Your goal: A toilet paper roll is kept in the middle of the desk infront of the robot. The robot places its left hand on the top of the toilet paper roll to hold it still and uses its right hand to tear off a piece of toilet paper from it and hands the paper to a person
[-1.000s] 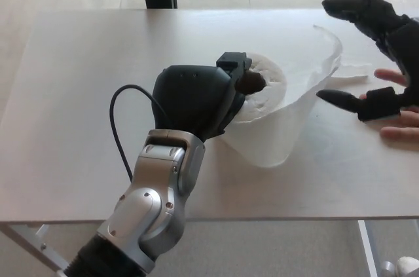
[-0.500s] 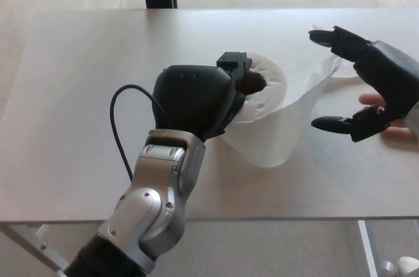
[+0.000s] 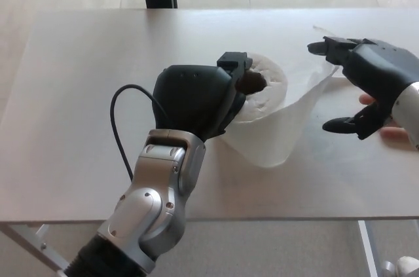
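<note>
Left robot hand (image 3: 196, 97) pressed on toilet paper roll (image 3: 265, 87) mid-frame, pinning it to worktop (image 3: 78, 93). Right robot hand (image 3: 366, 84), fingers spread and empty, positioned beside loose paper tail (image 3: 288, 126) for tearing; person's hand (image 3: 393, 131) behind.

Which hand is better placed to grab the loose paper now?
Right. The right hand is open beside the loose paper, while the left hand rests on the roll, steadying it.

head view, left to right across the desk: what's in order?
Black cable loop → left robot hand pressing on the toilet paper roll → loose paper tail → right robot hand, fingers apart → a person's fingers at the right edge.
</note>
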Available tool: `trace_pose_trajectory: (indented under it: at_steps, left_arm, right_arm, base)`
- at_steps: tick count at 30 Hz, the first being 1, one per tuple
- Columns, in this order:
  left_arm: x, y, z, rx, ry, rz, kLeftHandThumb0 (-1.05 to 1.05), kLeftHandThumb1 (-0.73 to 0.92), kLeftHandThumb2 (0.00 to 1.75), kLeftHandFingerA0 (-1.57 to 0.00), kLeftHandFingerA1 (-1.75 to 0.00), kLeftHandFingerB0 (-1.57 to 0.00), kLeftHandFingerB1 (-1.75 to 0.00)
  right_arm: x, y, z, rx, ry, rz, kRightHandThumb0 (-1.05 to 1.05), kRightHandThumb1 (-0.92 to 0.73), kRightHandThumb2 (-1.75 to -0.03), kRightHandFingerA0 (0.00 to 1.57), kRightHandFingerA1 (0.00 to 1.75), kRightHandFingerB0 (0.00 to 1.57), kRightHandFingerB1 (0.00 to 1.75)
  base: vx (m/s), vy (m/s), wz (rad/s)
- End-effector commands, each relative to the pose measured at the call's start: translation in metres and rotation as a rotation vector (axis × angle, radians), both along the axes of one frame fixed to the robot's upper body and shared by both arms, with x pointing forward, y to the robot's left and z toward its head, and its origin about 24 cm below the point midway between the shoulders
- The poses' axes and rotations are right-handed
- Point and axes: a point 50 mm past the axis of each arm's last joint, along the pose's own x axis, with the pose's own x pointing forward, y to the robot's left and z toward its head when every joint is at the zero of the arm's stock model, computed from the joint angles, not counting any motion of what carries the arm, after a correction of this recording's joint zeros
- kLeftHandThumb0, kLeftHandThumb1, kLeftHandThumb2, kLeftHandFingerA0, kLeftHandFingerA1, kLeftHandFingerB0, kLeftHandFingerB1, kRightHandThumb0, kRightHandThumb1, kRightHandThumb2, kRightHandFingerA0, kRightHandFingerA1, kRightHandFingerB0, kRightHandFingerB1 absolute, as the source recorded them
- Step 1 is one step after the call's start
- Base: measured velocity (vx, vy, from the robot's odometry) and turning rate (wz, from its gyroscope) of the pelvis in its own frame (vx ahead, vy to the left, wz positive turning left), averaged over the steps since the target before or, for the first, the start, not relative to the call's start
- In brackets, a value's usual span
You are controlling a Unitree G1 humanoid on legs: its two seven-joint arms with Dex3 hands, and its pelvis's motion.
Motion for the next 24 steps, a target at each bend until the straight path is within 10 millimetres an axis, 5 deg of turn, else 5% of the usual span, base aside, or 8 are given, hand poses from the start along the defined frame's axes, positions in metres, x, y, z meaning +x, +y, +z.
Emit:
trace_pose_trajectory:
  at_steps: [1,2,5,7,8,15,19,24]
  left_arm:
    - [-0.002,0.018,-0.037,0.113,0.183,0.056,-0.44,0.68,0.74,-0.89,-1.40,-0.50,-0.48]
    - [-0.002,0.018,-0.037,0.102,0.207,0.067,-0.42,0.69,0.72,-0.85,-1.33,-0.50,-0.44]
    - [-0.002,0.018,-0.036,0.116,0.194,0.067,-0.43,0.70,0.71,-0.80,-1.14,-0.51,-0.48]
    - [-0.003,0.018,-0.038,0.119,0.190,0.060,-0.45,0.69,0.74,-0.87,-1.46,-0.50,-0.50]
    - [-0.003,0.018,-0.038,0.123,0.186,0.060,-0.44,0.70,0.70,-0.83,-1.38,-0.52,-0.50]
    - [-0.003,0.019,-0.037,0.118,0.162,0.055,-0.44,0.69,0.70,-0.75,-1.06,-0.50,-0.52]
    - [-0.003,0.017,-0.037,0.115,0.156,0.060,-0.43,0.69,0.73,-0.81,-1.23,-0.54,-0.53]
    - [-0.002,0.018,-0.039,0.134,0.199,0.084,-0.44,0.73,0.66,-0.76,-1.05,-0.61,-0.54]
  right_arm:
    - [0.011,-0.009,-0.003,-0.791,-0.082,0.327,-0.59,-0.34,-0.78,0.00,0.19,0.10,0.44]
    - [0.011,-0.009,-0.007,-0.788,-0.073,0.329,-0.66,-0.40,-0.57,0.00,0.31,0.15,0.38]
    - [0.011,-0.007,-0.010,-0.773,-0.076,0.335,-0.63,-0.41,-0.54,0.00,0.34,0.19,0.39]
    - [0.009,-0.005,-0.014,-0.752,-0.064,0.348,-0.58,-0.33,-0.77,0.00,0.28,0.11,0.48]
    - [0.009,-0.004,-0.016,-0.748,-0.071,0.357,-0.57,-0.45,-0.54,0.00,0.35,0.19,0.38]
    - [0.009,0.008,-0.024,-0.702,-0.111,0.406,-0.39,-0.53,-0.56,0.04,0.45,0.24,0.37]
    - [0.009,0.015,-0.023,-0.675,-0.149,0.410,-0.37,-0.53,-0.57,0.07,0.47,0.22,0.36]
    - [0.015,0.016,-0.020,-0.602,-0.229,0.323,-0.36,-0.45,-0.63,0.14,0.52,0.19,0.38]
  base:
    - [0.00,0.000,0.00]
    - [0.00,0.000,0.00]
    - [0.00,0.000,0.00]
    - [0.00,0.000,0.00]
    - [0.00,0.000,0.00]
    - [0.00,0.000,0.00]
    - [0.00,0.000,0.00]
    - [0.00,0.000,0.00]
